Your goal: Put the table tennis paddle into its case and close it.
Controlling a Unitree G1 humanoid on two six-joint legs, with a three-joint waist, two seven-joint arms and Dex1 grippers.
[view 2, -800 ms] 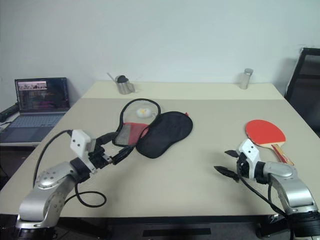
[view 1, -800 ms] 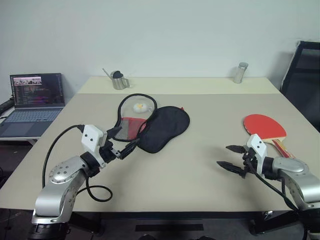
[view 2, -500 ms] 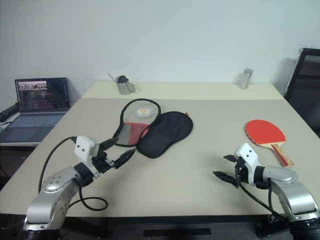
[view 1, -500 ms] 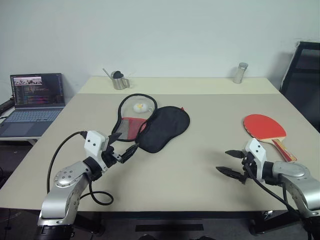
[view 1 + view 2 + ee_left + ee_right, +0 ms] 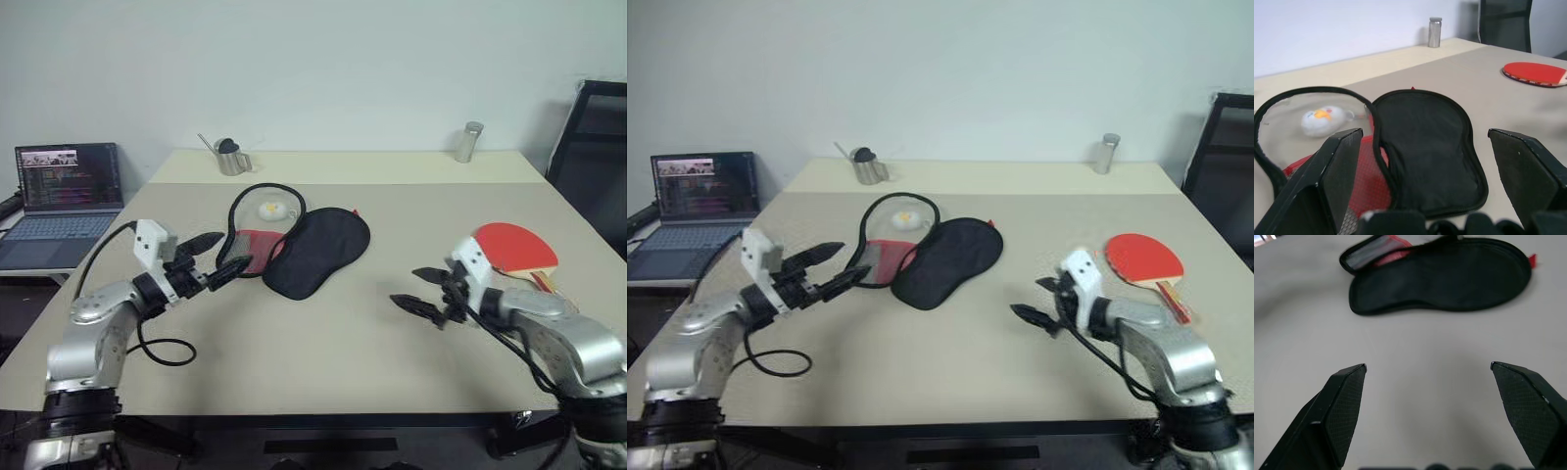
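Nothing of the task is done yet. The case (image 5: 304, 247) lies unzipped and spread open mid-table, while the table tennis paddle (image 5: 516, 246) rests well apart on the table's right side. The left gripper (image 5: 217, 257) and right gripper (image 5: 419, 290) both hover spread wide, grasping nothing. Picking up, inserting and zipping all remain.

Big beige table (image 5: 323, 343), plain white wall (image 5: 323, 69) behind it, black chair (image 5: 588, 137) at the right, open laptop (image 5: 67, 191) on a side desk at the left
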